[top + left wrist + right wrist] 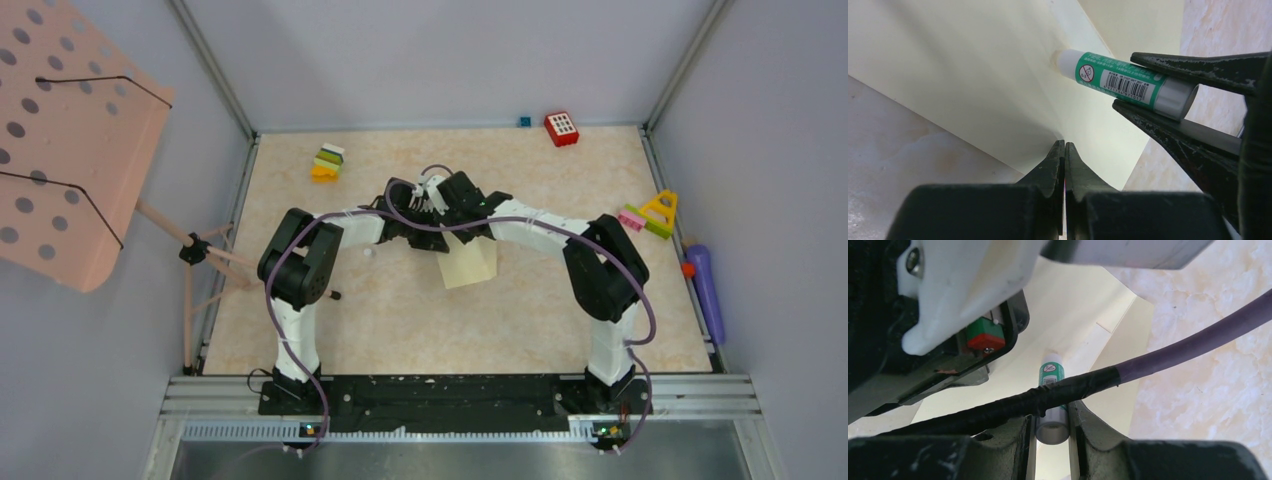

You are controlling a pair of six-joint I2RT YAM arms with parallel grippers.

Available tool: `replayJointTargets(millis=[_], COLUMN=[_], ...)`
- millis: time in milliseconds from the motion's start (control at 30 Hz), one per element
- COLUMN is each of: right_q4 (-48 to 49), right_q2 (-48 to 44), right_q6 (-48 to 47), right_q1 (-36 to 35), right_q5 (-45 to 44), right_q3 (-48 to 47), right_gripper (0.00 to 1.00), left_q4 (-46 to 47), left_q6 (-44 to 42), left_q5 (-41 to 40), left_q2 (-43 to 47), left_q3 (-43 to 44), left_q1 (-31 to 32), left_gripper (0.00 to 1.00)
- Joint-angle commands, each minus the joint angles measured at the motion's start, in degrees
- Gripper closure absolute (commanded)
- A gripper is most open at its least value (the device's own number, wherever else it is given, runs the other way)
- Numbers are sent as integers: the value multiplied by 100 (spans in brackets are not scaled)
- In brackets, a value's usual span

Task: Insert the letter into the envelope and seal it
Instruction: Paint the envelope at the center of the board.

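Note:
The pale yellow envelope (468, 265) lies under both grippers at mid-table. In the left wrist view the envelope (973, 75) fills much of the frame, and a crease in it runs down to the tips of my left gripper (1064, 144), which is shut on the paper. My right gripper (1051, 407) is shut on a green and white glue stick (1051, 377). The glue stick (1118, 80) has its white tip pressed against the envelope's paper (1073, 305). From above, the left gripper (432, 240) and right gripper (462, 235) sit close together. The letter is not visible.
Coloured toy blocks (328, 161) lie at the back left, a red block (561, 128) at the back, and more blocks (650, 213) with a purple tool (706, 288) at the right. A pink perforated board (60, 130) on a stand leans at the left. A purple cable (1168, 355) crosses the right wrist view.

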State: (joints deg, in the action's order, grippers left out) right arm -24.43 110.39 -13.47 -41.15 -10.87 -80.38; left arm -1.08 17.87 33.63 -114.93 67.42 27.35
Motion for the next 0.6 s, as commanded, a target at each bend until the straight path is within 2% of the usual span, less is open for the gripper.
replayJointTargets(millis=[0, 300, 567], right_q4=[519, 771, 165], right_q2=[187, 144, -8], right_q6=[135, 266, 302], right_q1=[54, 72, 72], right_q5=[-130, -148, 373], right_q3=[-307, -200, -141], right_gripper=[100, 100, 100], left_q4=[-485, -503, -509], left_q6=[-227, -214, -205], left_q5=[-462, -480, -506], left_q2=[-290, -308, -310], left_q3=[-63, -50, -45], left_q1=[110, 108, 111], left_gripper=[100, 100, 100])
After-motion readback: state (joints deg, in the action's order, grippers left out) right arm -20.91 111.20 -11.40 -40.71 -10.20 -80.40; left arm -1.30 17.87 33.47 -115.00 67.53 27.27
